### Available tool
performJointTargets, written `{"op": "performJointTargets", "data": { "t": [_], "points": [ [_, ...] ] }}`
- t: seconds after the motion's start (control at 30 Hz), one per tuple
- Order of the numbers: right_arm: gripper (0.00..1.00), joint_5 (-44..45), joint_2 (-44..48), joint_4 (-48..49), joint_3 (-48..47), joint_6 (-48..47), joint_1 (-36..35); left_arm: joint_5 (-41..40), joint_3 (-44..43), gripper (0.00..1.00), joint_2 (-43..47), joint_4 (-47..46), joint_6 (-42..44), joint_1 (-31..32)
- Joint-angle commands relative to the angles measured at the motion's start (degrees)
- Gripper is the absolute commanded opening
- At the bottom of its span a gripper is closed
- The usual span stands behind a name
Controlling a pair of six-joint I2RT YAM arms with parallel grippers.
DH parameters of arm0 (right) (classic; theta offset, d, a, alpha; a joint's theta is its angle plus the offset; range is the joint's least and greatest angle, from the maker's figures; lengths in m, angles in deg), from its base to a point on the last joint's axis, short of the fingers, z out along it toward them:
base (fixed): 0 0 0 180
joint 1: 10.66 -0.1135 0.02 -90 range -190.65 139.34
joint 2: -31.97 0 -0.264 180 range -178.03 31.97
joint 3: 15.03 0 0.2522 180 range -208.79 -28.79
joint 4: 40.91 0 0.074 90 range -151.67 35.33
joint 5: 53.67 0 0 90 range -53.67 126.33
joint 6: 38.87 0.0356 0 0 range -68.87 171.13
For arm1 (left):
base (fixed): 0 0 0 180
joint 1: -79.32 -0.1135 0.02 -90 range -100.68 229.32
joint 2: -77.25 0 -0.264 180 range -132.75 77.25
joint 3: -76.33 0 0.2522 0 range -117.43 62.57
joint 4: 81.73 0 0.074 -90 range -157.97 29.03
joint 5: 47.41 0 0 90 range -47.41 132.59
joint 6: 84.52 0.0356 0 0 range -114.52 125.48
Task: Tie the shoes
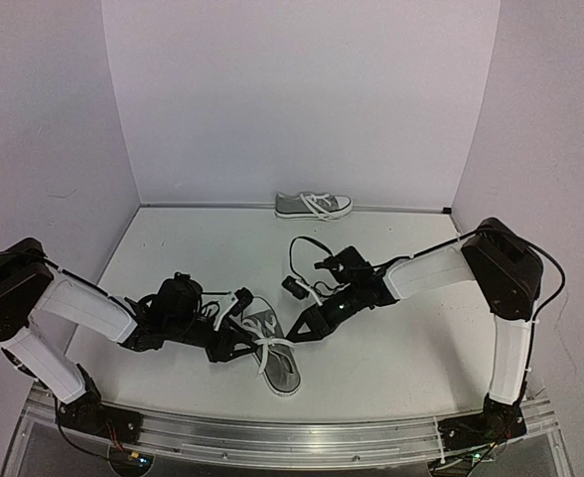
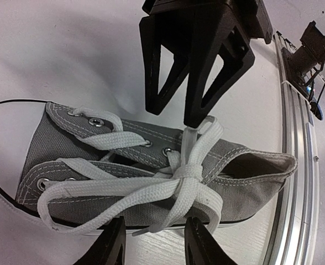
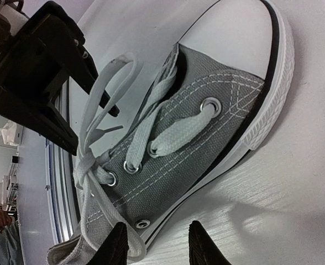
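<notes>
Laces (image 2: 113,190) on the near shoe (image 1: 280,363), lying between my left gripper (image 2: 151,245) and right gripper (image 3: 157,243) — both spread, holding nothing — look limp and slippery, so I'd pinch a loop (image 2: 215,132) close by the knot (image 2: 185,175); the twin shoe (image 1: 314,206) sits by the back wall (image 1: 302,99).

From above, the left gripper (image 1: 257,343) hides part of the near shoe (image 1: 284,370), and the far shoe (image 1: 313,206) has laces too small to read. The left wrist view crops the near shoe's toe; the right wrist view, its heel.
</notes>
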Motion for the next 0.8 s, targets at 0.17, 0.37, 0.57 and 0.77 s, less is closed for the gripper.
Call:
{"op": "performJointTargets", "data": {
  "t": [0.17, 0.37, 0.57, 0.77],
  "points": [
    [0.39, -2.64, 0.45, -0.24, -1.62, -1.61, -0.26, 1.49, -1.8, 0.17, -0.36, -2.91, 0.77, 0.14],
    [0.38, -2.69, 0.24, -1.07, -2.61, -1.52, -0.6, -1.55, -0.1, 0.0, 2.43, -2.07, -0.3, 0.13],
    [0.4, -2.91, -0.14, -2.45, -3.97, -1.8, -1.5, -2.13, 0.34, 0.0, 2.54, -1.83, -0.9, 0.13],
    [0.4, -2.16, -1.34, -3.64, -4.78, -2.6, -2.31, -3.13, 0.67, 0.0, 3.28, -2.19, -1.32, 0.13]
  ]
}}
